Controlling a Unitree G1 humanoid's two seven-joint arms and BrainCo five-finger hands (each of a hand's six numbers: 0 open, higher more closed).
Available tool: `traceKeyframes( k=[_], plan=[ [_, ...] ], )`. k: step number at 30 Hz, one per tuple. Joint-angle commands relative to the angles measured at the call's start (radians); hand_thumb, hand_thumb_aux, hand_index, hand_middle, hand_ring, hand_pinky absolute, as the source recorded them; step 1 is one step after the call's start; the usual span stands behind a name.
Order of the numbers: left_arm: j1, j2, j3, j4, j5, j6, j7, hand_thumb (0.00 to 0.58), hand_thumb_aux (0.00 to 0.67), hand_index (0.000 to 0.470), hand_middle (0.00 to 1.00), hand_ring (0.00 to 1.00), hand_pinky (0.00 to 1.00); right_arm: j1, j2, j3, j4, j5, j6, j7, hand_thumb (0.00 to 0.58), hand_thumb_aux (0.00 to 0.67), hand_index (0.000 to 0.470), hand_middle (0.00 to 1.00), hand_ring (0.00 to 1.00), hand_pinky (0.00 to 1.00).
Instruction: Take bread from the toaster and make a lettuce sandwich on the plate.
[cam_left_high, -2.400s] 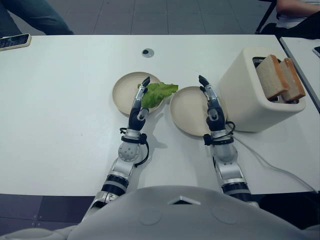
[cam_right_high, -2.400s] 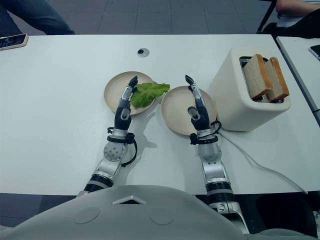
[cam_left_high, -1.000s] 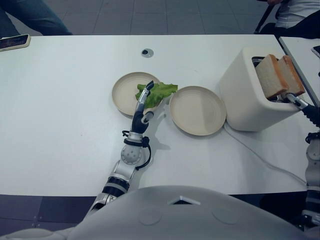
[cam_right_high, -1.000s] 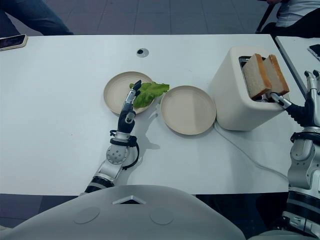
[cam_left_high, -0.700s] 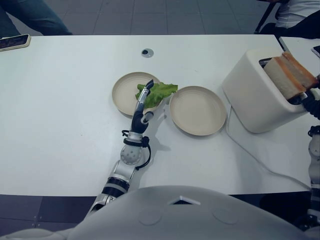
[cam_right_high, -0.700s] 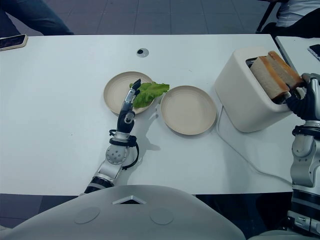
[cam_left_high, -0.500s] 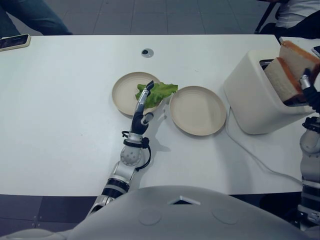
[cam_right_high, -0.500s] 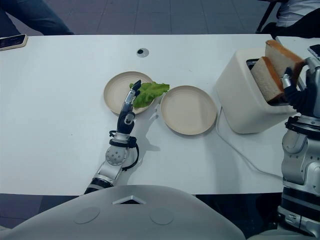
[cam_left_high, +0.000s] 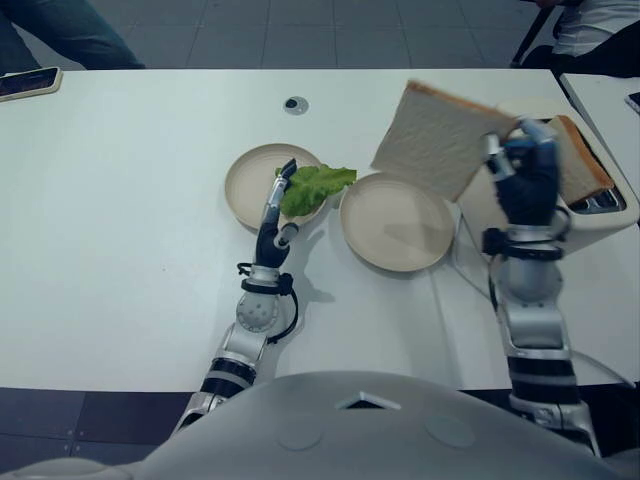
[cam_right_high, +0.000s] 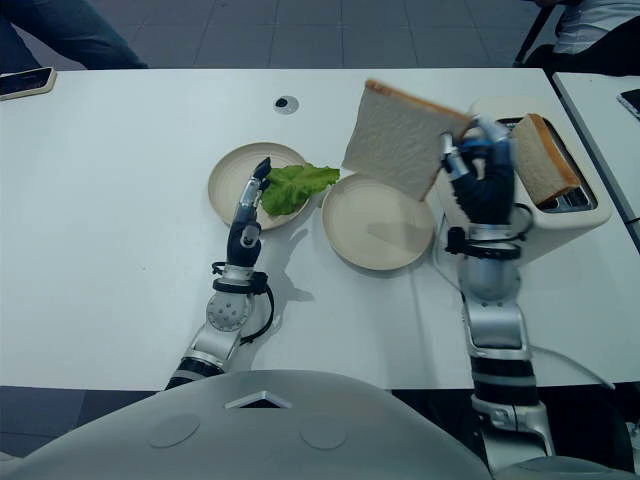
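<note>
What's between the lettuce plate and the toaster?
An empty plate, with the right hand holding a bread slice above it. Both eye views show this.

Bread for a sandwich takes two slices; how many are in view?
2: one slice held up in the right robot hand, another slice standing in the toaster, whose other slot the hand partly hides.

toaster half hidden behind right hand, phone cropped

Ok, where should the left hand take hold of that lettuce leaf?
Probably at the right end of the lettuce leaf, where it overhangs the rim of its plate and leaves room to close over and under it. The left hand would come from above, since the rest lies flat.
</note>
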Motion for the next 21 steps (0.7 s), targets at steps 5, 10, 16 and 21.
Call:
traceKeyframes(
  k=[5, 10, 16, 21],
  plan=[
    [-0.075, 0.119, 0.062, -0.003, 0.212, 0.12, 0.115, 0.0, 0.0, 0.0, 0.0, 0.0, 0.0, 0.092, -0.072, 0.055, 0.037, 0.065, 0.024, 0.287, 0.58, 0.67, 0.47, 1.0, 1.0, 1.0],
    [-0.19, 0.235, 0.011, 0.061, 0.448, 0.306, 0.195, 0.0, 0.0, 0.0, 0.0, 0.0, 0.0, 0.137, -0.158, 0.017, -0.119, 0.047, 0.083, 0.39, 0.58, 0.67, 0.47, 1.0, 1.0, 1.0],
    [-0.356, 0.3, -0.118, 0.252, 0.606, 0.473, 0.239, 0.0, 0.0, 0.0, 0.0, 0.0, 0.0, 0.114, -0.211, 0.038, -0.093, -0.28, 0.09, 0.264, 0.0, 0.0, 0.0, 0.0, 0.0, 0.0],
    [-0.449, 0.325, -0.188, 0.356, 0.623, 0.513, 0.246, 0.0, 0.0, 0.0, 0.0, 0.0, 0.0, 0.112, -0.243, 0.038, -0.083, -0.432, 0.094, 0.195, 0.0, 0.0, 0.0, 0.0, 0.0, 0.0]
  ],
)
